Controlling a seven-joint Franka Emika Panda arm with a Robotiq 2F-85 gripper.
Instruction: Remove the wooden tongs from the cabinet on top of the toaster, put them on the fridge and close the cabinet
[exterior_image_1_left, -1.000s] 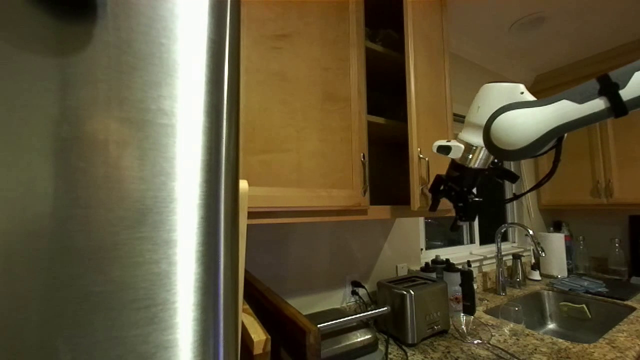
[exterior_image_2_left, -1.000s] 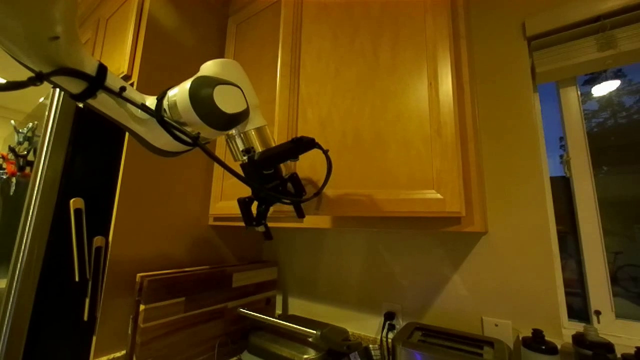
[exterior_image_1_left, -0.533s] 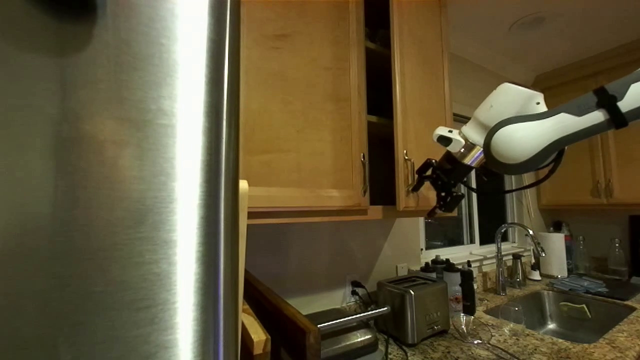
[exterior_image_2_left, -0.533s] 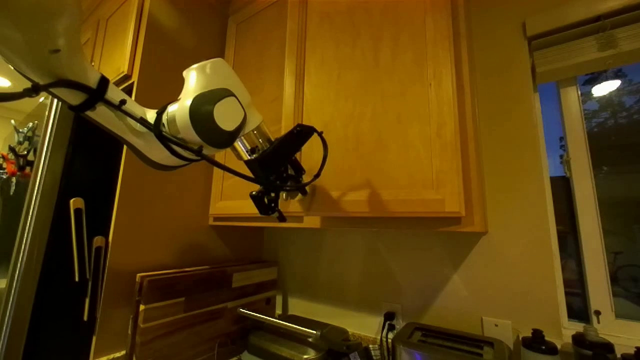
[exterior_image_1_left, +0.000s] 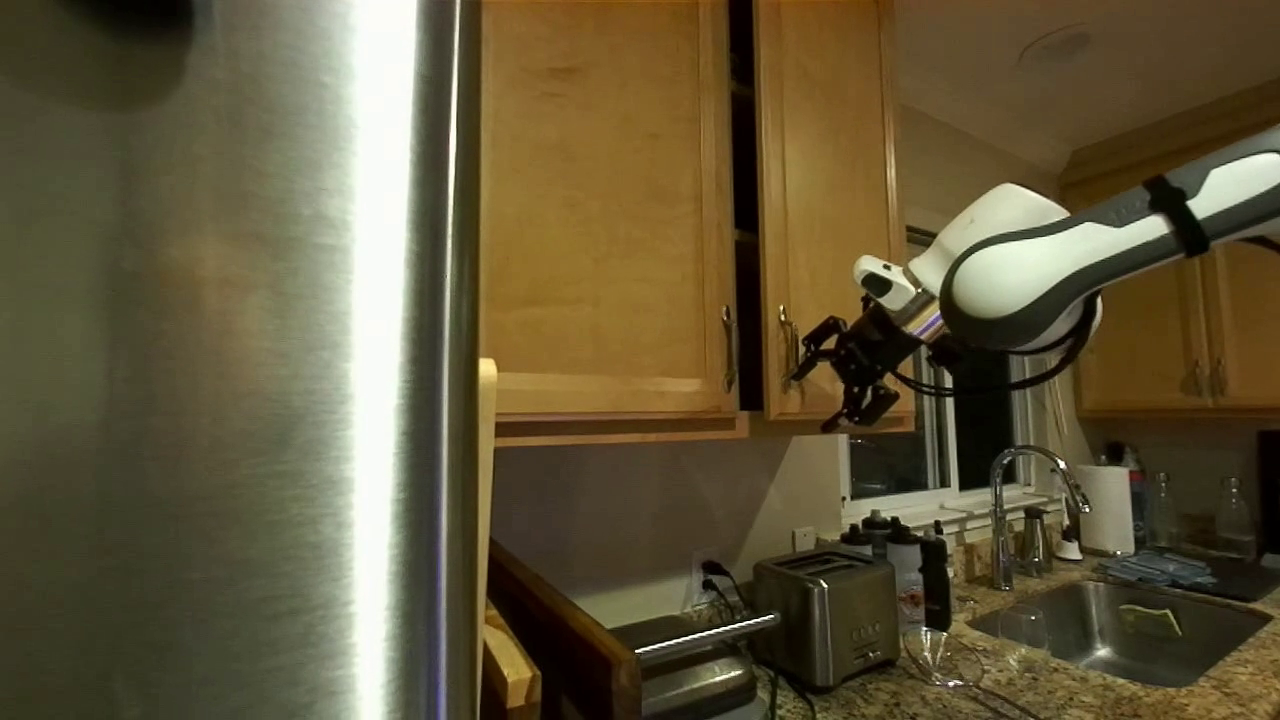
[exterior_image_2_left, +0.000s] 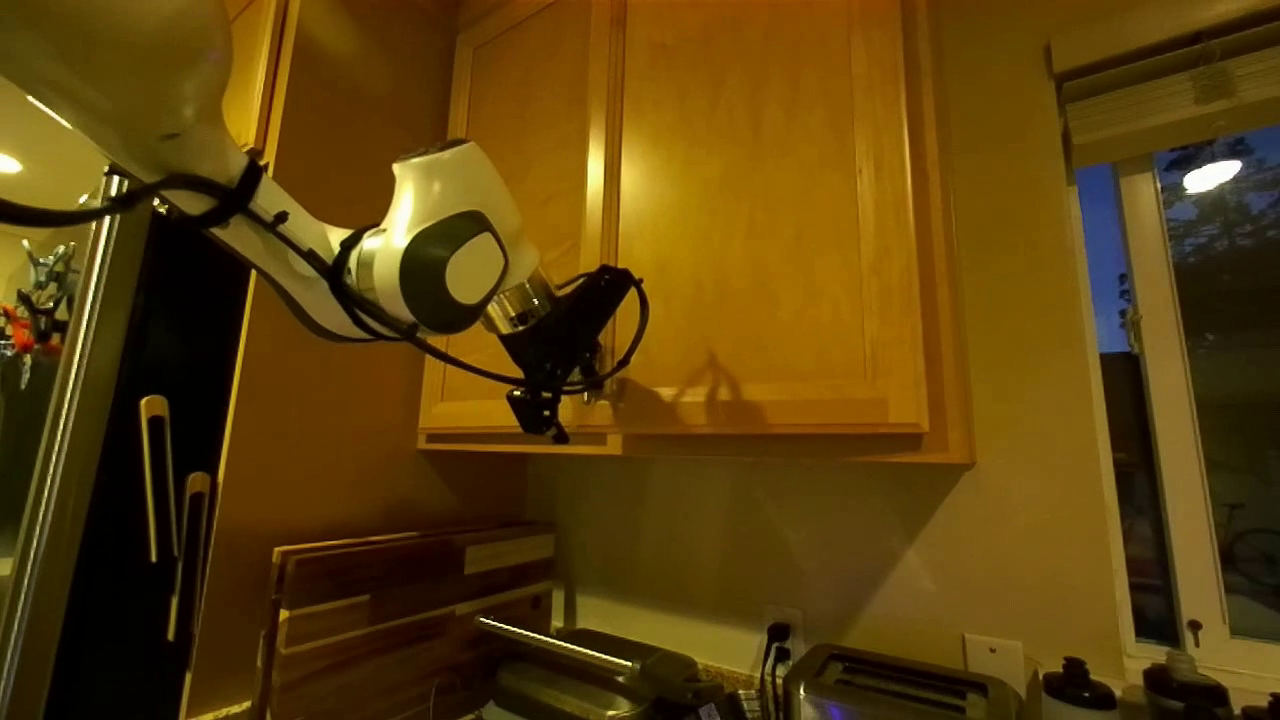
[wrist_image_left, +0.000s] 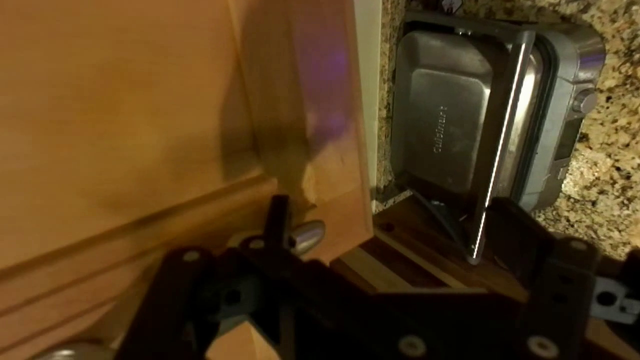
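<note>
Currently my end effector (exterior_image_1_left: 812, 402) is spread wide with nothing between its fingers; taking it as the clock's centre in an exterior view, one tip sits just beside the slim, curved metal handle (exterior_image_1_left: 789, 345) at eleven, touching or not I cannot tell. Toward twelve, the honey-coloured, raised-panel wooden door (exterior_image_1_left: 835, 200) stands slightly ajar on its wall cabinet (exterior_image_1_left: 600, 210), so closing it looks like the step in hand. I'd press slowly on the flat frame near that handle, then back straight out so no finger hooks it. At six sits the boxy brushed-steel toaster (exterior_image_1_left: 826, 620) on the speckled granite worktop (exterior_image_1_left: 890, 700), with a black bottle (exterior_image_1_left: 936, 580) at five and a low steel grill press (exterior_image_1_left: 697, 690) at seven, in my way only if I dip. Farthest, toward nine in both exterior views, stands the tall brushed-steel fridge (exterior_image_1_left: 230, 400); against its dark side panel (exterior_image_2_left: 112, 500), as I read it, show pale wooden tongs (exterior_image_2_left: 151, 485), seemingly two pairs, so I judge that part done.
</note>
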